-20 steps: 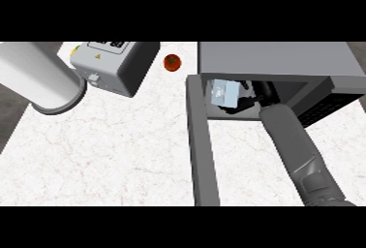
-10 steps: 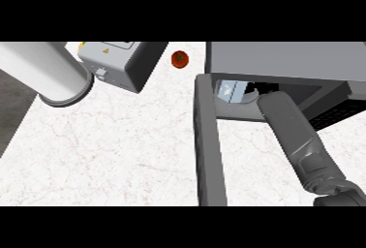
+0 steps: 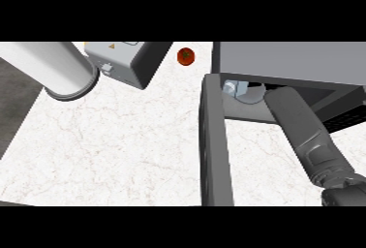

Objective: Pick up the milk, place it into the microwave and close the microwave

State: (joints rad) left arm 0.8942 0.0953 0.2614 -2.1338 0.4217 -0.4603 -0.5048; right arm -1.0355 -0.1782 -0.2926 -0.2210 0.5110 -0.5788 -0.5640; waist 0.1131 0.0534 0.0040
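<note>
The microwave stands at the 1 o'clock side of the view, on the white marbled worktop. Its grey roof covers most of the inside. Its door is open and shows edge-on, as a dark grey bar that runs from the oven's front toward 6 o'clock.

The milk is inside the microwave. Only a pale blue and white part of it shows, just under the roof's front edge and close to the hinge side of the door.

The right forearm comes in from 5 o'clock and goes through the open front into the oven, just at the 3 o'clock side of the milk. The right hand is hidden under the roof, so I cannot tell if its fingers are wide, narrow, or around the milk. I also cannot tell if the arm touches the carton.

A small red round thing lies on the worktop at 12 o'clock, just beside the microwave's left wall. At 11 o'clock there is a light grey box with small yellow marks. A thick pale cylinder lies at 10 o'clock, next to this box. The left hand does not show.
</note>
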